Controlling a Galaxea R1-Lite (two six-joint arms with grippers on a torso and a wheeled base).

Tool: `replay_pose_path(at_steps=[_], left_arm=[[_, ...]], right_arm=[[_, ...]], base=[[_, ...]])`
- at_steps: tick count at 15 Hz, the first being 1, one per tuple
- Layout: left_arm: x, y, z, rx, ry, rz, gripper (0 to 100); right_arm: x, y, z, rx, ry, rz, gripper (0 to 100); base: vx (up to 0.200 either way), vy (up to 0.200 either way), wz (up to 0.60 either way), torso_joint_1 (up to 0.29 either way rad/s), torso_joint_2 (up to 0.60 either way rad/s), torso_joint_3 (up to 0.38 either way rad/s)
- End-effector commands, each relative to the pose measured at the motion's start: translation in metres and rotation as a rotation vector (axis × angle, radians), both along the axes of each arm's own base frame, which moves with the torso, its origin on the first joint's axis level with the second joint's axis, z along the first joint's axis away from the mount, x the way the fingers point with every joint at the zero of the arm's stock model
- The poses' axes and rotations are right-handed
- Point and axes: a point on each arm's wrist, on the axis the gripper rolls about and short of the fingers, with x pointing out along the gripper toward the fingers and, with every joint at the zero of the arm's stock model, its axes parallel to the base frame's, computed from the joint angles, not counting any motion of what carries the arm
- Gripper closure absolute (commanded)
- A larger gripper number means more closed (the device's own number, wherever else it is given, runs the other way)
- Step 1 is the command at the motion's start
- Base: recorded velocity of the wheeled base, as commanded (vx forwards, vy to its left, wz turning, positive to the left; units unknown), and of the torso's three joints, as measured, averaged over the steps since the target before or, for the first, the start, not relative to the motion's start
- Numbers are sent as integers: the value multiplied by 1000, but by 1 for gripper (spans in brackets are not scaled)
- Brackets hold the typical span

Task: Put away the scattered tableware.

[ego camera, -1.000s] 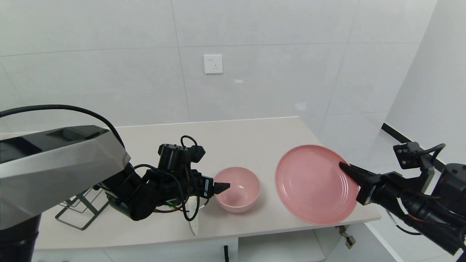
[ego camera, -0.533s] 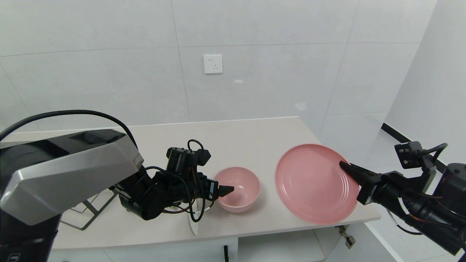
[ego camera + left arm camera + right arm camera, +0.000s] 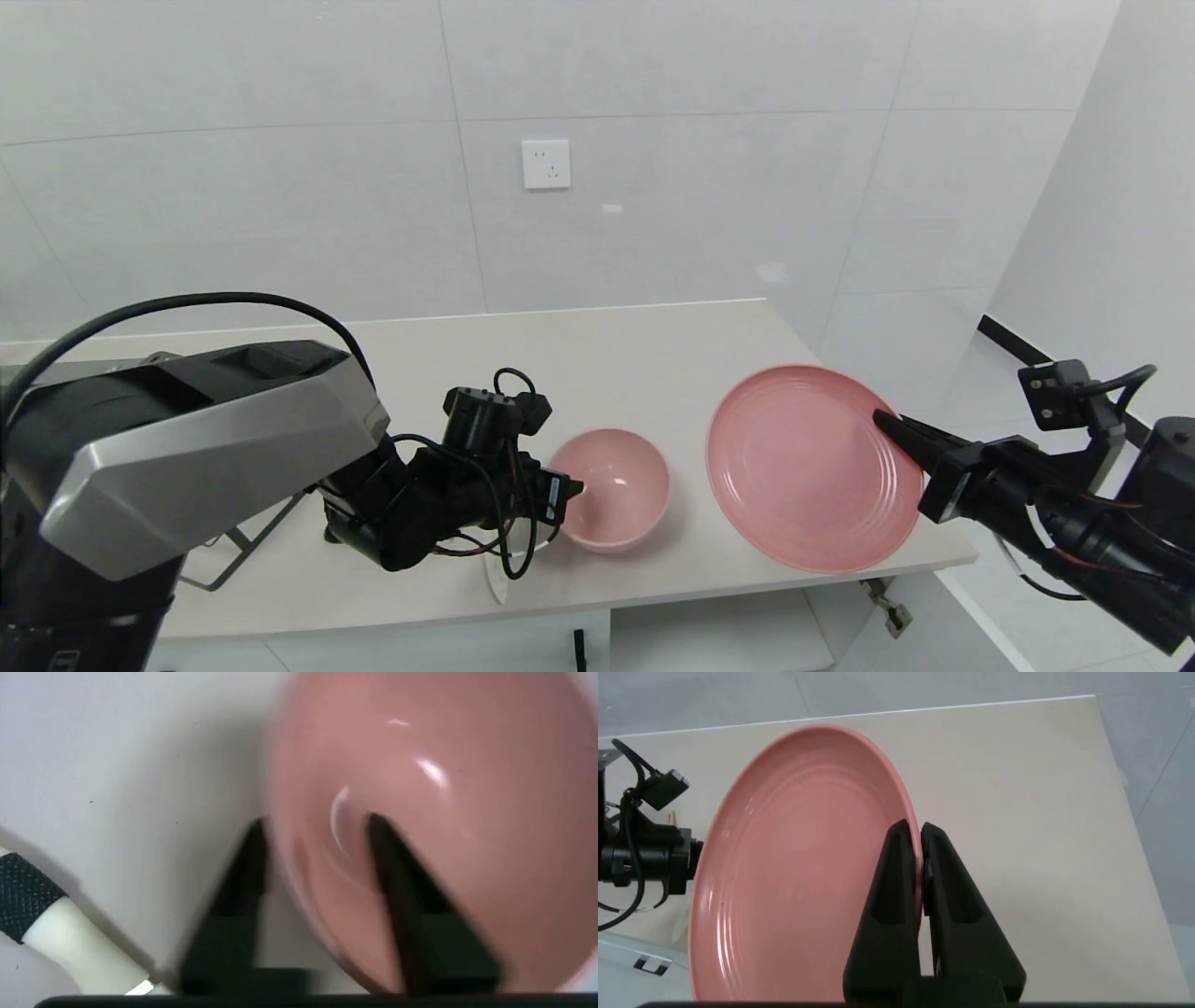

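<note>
At the left wrist we catch what the head view hides: left gripper (image 3: 315, 831), advanced since before, fingers (image 3: 245, 877) apart astride the bowl (image 3: 467, 793) rim; right gripper (image 3: 920, 835) clamps the plate (image 3: 803, 859).

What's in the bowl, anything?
Empty: the bowl shows bare pink inside, apart from one finger of the left gripper.

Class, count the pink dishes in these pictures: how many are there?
2. The pink bowl sits on the counter, its rim between the open fingers of the left gripper. The pink plate is at the counter's right end, its rim clamped in the right gripper.
</note>
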Motion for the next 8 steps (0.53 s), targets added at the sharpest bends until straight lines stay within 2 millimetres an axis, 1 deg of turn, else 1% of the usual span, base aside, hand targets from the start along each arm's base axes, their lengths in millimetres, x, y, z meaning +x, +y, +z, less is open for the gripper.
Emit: replay_pose_path(at_steps=[1, 3, 8], left_arm=[[-1, -1, 0, -1, -2, -3, 100], [0, -1, 4, -8, -18, 0, 100], [-3, 6, 45, -43, -107, 29, 100]], right_arm=[[0, 0, 2, 3, -8, 1, 100], [0, 0, 2, 3, -8, 1, 100], [-1, 0, 2, 3, -11, 1, 100]], base=[[0, 0, 0, 0, 0, 0], [0, 0, 0, 0, 0, 0], [0, 0, 0, 0, 0, 0]])
